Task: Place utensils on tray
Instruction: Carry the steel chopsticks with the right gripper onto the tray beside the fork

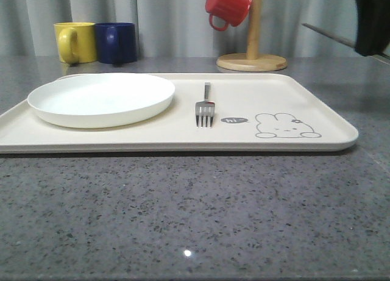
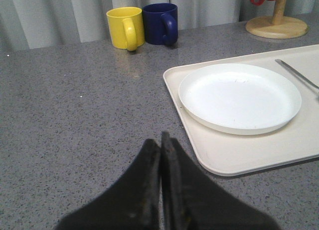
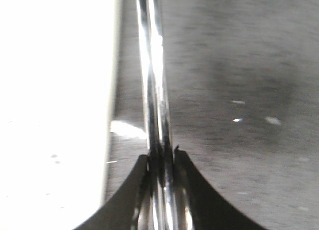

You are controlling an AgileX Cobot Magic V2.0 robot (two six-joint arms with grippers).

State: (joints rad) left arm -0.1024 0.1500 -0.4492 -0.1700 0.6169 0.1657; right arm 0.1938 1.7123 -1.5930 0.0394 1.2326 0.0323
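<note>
A silver fork [image 1: 205, 107] lies on the cream tray [image 1: 292, 92], tines toward the front, just left of the rabbit drawing. Its handle [image 2: 296, 74] also shows in the left wrist view. My right gripper [image 1: 368, 25] hangs high at the far right, above the tray's right end, shut on a pair of shiny chopsticks [image 1: 329, 35] that stick out to the left. In the right wrist view the chopsticks [image 3: 154, 80] run straight out from the right gripper [image 3: 160, 157], beside the bright tray edge [image 3: 55, 115]. My left gripper [image 2: 161, 140] is shut and empty over the grey table, left of the tray [image 2: 239, 155].
A round white plate [image 1: 100, 98] sits on the tray's left half. Behind the tray stand a yellow mug [image 1: 74, 42] and a dark blue mug [image 1: 117, 42]. A red mug [image 1: 228, 5] hangs on a wooden mug stand [image 1: 253, 55] at the back.
</note>
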